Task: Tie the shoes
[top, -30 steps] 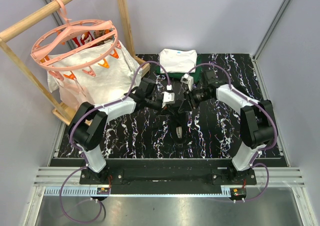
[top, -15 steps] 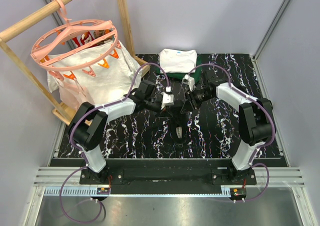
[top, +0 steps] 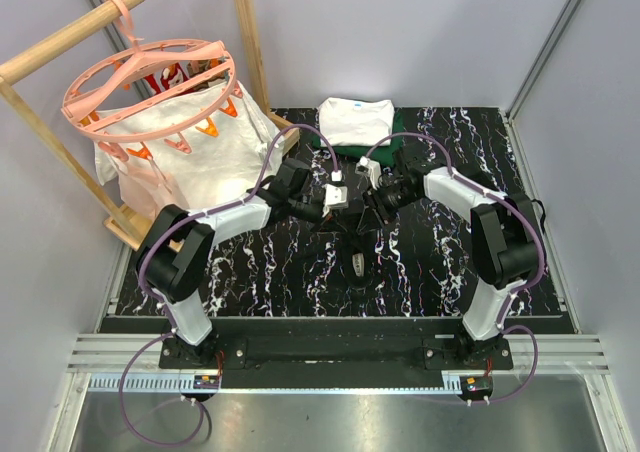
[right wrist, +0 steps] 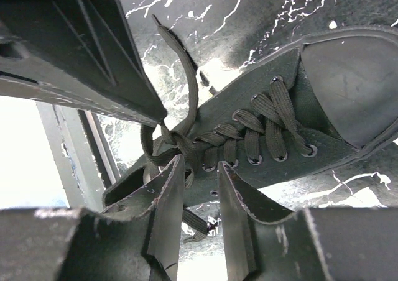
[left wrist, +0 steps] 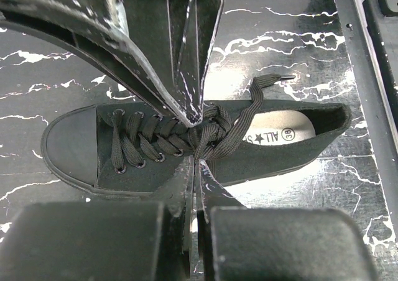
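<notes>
The black sneaker (top: 357, 257) lies on the marbled black table, its pale grey patch toward the near end. In the left wrist view the shoe (left wrist: 74, 147) lies toe left, with the insole showing at the right. My left gripper (left wrist: 196, 161) is shut on the lace (left wrist: 239, 128) at the crossing over the tongue. My right gripper (right wrist: 200, 164) is open just above the shoe (right wrist: 336, 63), its jaws straddling the eyelets beside the lace knot (right wrist: 177, 141). In the top view both grippers, left (top: 340, 215) and right (top: 365, 212), meet over the shoe's far end.
Folded white and dark green clothes (top: 355, 122) lie at the table's back. A pink round peg hanger (top: 150, 82) over a white cloth (top: 190, 162) hangs on a wooden rack (top: 250, 42) at the left. Grey walls close in both sides.
My right gripper has moved left and closer to the left gripper over the shoe. The left gripper has hardly moved and stays at the laces.
</notes>
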Robot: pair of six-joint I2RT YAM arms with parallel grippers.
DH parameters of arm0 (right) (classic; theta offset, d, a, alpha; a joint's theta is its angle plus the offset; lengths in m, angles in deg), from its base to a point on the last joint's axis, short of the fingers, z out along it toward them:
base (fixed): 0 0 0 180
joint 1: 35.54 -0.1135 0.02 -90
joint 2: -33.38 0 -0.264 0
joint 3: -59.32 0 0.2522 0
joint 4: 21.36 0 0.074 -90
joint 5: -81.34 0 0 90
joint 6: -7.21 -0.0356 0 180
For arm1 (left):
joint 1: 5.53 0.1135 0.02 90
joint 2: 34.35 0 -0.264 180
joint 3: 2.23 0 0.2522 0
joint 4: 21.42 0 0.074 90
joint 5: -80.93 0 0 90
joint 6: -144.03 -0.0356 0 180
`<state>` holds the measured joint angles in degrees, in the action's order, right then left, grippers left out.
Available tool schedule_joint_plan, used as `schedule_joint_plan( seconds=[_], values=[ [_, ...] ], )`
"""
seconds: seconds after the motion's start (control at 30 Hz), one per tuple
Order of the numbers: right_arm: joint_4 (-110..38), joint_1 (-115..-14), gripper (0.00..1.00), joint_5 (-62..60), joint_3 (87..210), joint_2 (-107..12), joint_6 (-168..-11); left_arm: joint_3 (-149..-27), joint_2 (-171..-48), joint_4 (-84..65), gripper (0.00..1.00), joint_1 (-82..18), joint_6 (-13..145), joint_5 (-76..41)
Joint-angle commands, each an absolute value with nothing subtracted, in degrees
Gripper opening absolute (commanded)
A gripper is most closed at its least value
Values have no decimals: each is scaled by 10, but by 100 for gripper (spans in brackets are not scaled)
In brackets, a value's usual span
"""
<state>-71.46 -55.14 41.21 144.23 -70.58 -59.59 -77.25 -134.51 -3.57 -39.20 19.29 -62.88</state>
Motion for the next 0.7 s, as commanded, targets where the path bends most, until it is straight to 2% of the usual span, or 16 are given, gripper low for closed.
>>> schedule_joint_plan(
  seconds=[0.0, 0.27, 0.37, 0.5, 0.53, 0.63, 0.67],
  values=[
    [-718, -564, 37, 403, 1451, -707, -582, -775, -1317, -65, 0, -390, 198, -638],
    [-716, -570, 36, 394, 1446, -716, -576, -773, -1313, -70, 0, -390, 203, -637],
    [-717, -571, 32, 393, 1442, -713, -571, -772, -1310, -75, 0, -389, 208, -636],
    [-717, -571, 21, 387, 1436, -707, -566, -771, -1308, -88, 0, -390, 222, -637],
    [-717, -571, 14, 386, 1434, -704, -565, -770, -1306, -91, 0, -390, 224, -638],
    [-718, -571, 0, 380, 1430, -695, -564, -767, -1304, -98, 0, -390, 234, -639],
    [-718, -571, 0, 376, 1430, -694, -565, -766, -1301, -99, 0, -389, 234, -640]
  ],
)
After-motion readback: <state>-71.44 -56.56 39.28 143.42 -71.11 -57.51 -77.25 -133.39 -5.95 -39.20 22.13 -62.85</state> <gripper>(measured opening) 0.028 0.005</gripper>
